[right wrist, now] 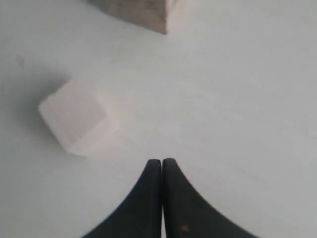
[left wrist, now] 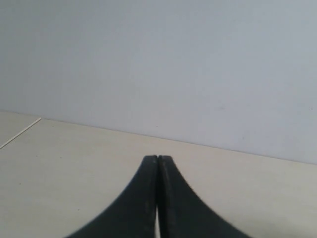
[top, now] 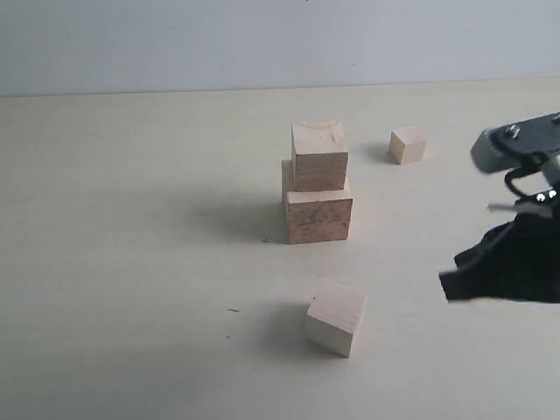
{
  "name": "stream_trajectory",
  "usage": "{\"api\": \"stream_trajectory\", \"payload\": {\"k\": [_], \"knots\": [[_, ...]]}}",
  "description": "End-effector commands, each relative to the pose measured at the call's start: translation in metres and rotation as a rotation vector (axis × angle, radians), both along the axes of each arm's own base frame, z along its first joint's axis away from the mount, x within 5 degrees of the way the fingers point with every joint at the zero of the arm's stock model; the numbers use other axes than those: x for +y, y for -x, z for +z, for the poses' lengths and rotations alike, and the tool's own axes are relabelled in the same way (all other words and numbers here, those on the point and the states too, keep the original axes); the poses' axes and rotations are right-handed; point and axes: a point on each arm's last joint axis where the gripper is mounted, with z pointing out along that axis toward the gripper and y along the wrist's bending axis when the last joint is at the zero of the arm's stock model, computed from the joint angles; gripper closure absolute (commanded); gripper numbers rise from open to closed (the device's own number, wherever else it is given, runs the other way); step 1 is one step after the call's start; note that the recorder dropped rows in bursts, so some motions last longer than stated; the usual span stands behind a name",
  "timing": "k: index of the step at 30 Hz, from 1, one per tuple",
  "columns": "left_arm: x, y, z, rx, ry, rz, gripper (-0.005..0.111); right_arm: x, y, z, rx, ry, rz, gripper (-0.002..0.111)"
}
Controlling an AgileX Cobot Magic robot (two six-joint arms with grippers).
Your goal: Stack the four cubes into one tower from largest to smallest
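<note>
The largest cube [top: 318,217], darker with mottled grain, sits mid-table with a paler cube [top: 319,154] stacked on it, forming a two-block tower. A third pale cube [top: 336,317] lies alone in front of the tower; it also shows in the right wrist view as a pale cube [right wrist: 78,117]. The smallest cube [top: 408,144] rests behind and right of the tower. My right gripper [right wrist: 162,162] is shut and empty, hovering to the right of the loose cube; its tips enter the exterior view at the right gripper [top: 448,285]. My left gripper [left wrist: 157,158] is shut on nothing.
The pale table [top: 131,262] spreads wide to the left of the tower. A grey wall [top: 175,39] closes the back edge. A corner of the largest cube [right wrist: 143,12] shows in the right wrist view. The left wrist view holds only table and wall.
</note>
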Motion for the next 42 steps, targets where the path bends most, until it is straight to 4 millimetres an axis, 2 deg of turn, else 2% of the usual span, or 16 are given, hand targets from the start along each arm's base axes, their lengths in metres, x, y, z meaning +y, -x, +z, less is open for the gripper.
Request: {"api": "stream_trajectory", "payload": {"k": [1, 4, 9, 12, 14, 17, 21, 23, 26, 28, 30, 32, 35, 37, 42], "knots": [[0.0, 0.001, 0.002, -0.011, 0.014, 0.001, 0.107, -0.004, -0.01, 0.005, -0.011, -0.239, -0.423, 0.108], [0.0, 0.001, 0.002, -0.012, 0.03, -0.002, 0.107, -0.002, -0.013, 0.011, -0.083, -0.158, -0.269, 0.108], [-0.001, 0.001, 0.002, -0.013, 0.032, -0.002, 0.107, 0.006, -0.002, 0.015, 0.074, 0.071, 0.178, 0.108], [-0.001, 0.001, 0.002, -0.013, 0.032, -0.002, 0.107, 0.015, 0.001, 0.018, 0.151, 0.089, 0.411, 0.108], [-0.001, 0.001, 0.002, -0.013, 0.032, -0.002, 0.107, 0.022, -0.002, 0.018, 0.187, 0.043, 0.443, 0.108], [-0.001, 0.001, 0.002, -0.013, 0.032, -0.002, 0.107, 0.031, -0.01, 0.007, 0.222, 0.027, 0.489, 0.108], [-0.001, 0.001, 0.002, -0.013, 0.036, -0.003, 0.107, 0.055, -0.015, -0.003, 0.245, 0.093, 0.695, 0.108], [-0.001, 0.001, 0.002, -0.013, 0.036, -0.003, 0.107, 0.068, -0.018, 0.004, 0.194, 0.108, 0.77, 0.108], [-0.001, 0.001, 0.002, -0.013, 0.036, -0.003, 0.107, 0.083, -0.028, 0.022, 0.069, 0.103, 0.789, 0.107], [-0.001, 0.001, 0.002, -0.011, 0.038, -0.004, 0.107, 0.087, -0.032, 0.031, 0.029, 0.093, 0.789, 0.101], [-0.001, 0.001, 0.001, -0.004, 0.039, -0.006, 0.107, 0.09, -0.035, 0.036, 0.027, 0.085, 0.797, 0.086], [-0.001, 0.001, 0.001, -0.001, 0.039, -0.006, 0.107, 0.09, -0.037, 0.033, 0.027, 0.119, 0.838, 0.067], [-0.002, 0.001, 0.0, 0.012, 0.047, -0.023, 0.107, 0.091, -0.046, 0.022, 0.027, 0.173, 0.843, 0.047], [-0.003, 0.001, -0.002, 0.034, 0.044, -0.049, 0.107, 0.093, -0.052, 0.013, 0.034, 0.181, 0.836, 0.043], [-0.005, -0.001, -0.015, 0.065, 0.025, -0.083, 0.107, 0.097, -0.062, -0.007, 0.073, 0.211, 0.838, 0.042]]}}
